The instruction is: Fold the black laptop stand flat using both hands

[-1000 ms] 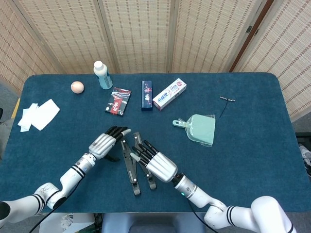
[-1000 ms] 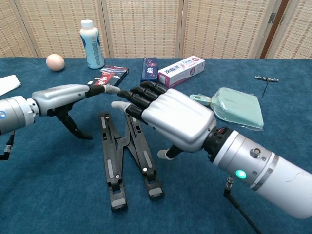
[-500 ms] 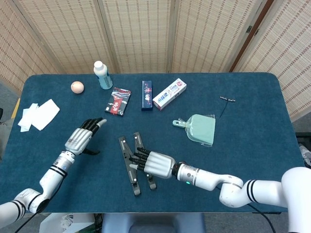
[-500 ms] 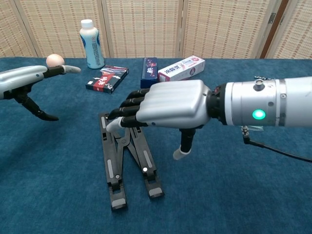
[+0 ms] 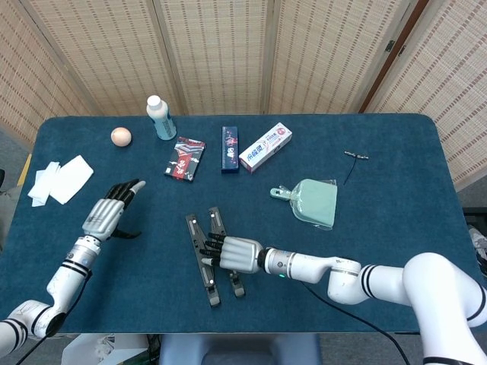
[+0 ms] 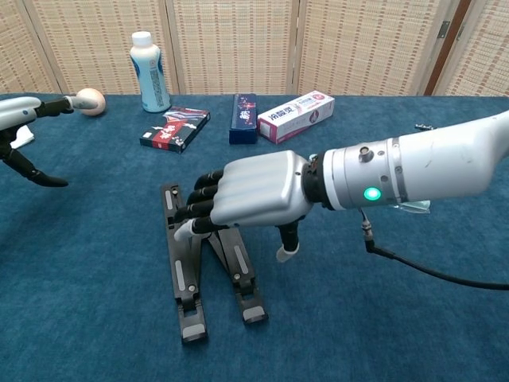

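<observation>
Laptop stand point(image 5: 211, 257) lies near the bench's front edge, left of centre, its two black bars standing apart at the far end, joined by links between them, and splayed toward you. Your right hand point(image 5: 233, 254) lies on its upper half, fingers point(image 6: 200, 210) curled down over the bars and thumb pointing down beside the right bar. Your left hand point(image 5: 108, 214) hovers well apart toward the left edge, fingers spread and holding nothing. Farther back sit a green dustpan point(image 5: 313, 201), toothpaste box point(image 5: 265, 147), bottle point(image 5: 160, 118) and egg point(image 5: 120, 136).
</observation>
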`<state>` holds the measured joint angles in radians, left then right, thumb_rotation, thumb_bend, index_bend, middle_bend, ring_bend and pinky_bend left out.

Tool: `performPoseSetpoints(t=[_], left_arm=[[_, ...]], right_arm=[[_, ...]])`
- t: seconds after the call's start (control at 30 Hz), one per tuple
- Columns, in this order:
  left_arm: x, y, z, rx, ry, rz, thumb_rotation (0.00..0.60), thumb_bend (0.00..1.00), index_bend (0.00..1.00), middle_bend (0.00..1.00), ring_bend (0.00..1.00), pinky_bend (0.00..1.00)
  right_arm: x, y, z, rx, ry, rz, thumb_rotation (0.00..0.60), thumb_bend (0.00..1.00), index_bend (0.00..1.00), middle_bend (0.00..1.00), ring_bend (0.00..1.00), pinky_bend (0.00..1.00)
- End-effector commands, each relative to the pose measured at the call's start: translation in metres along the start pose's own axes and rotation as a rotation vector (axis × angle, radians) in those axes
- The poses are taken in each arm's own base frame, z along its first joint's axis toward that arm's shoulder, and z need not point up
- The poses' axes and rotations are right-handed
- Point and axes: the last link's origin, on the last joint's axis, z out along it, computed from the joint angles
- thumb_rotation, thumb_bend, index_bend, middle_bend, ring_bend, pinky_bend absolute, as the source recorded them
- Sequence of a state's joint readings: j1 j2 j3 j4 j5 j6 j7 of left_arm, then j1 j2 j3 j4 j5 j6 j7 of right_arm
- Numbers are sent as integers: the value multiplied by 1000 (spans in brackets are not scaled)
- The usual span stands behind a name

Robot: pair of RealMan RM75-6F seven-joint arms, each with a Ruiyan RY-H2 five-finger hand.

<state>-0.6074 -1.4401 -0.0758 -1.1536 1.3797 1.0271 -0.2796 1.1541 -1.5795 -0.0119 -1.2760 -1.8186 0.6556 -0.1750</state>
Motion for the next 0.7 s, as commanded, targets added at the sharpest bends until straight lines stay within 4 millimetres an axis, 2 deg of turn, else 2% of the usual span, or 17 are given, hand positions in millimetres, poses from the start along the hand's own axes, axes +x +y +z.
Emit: performPoseSetpoints(t=[0.03, 0.7], left_arm=[[0, -3, -1, 5, -1, -4, 600, 114, 0, 17, 27, 54], [6, -13, -8, 19, 25, -28, 600, 113, 0, 7, 20, 52]], right_arm=[[-1, -3, 8, 17, 8, 0, 600, 23, 0, 0, 0, 0], [9, -4, 47, 67, -51, 27, 600, 43, 0, 0, 0, 0]])
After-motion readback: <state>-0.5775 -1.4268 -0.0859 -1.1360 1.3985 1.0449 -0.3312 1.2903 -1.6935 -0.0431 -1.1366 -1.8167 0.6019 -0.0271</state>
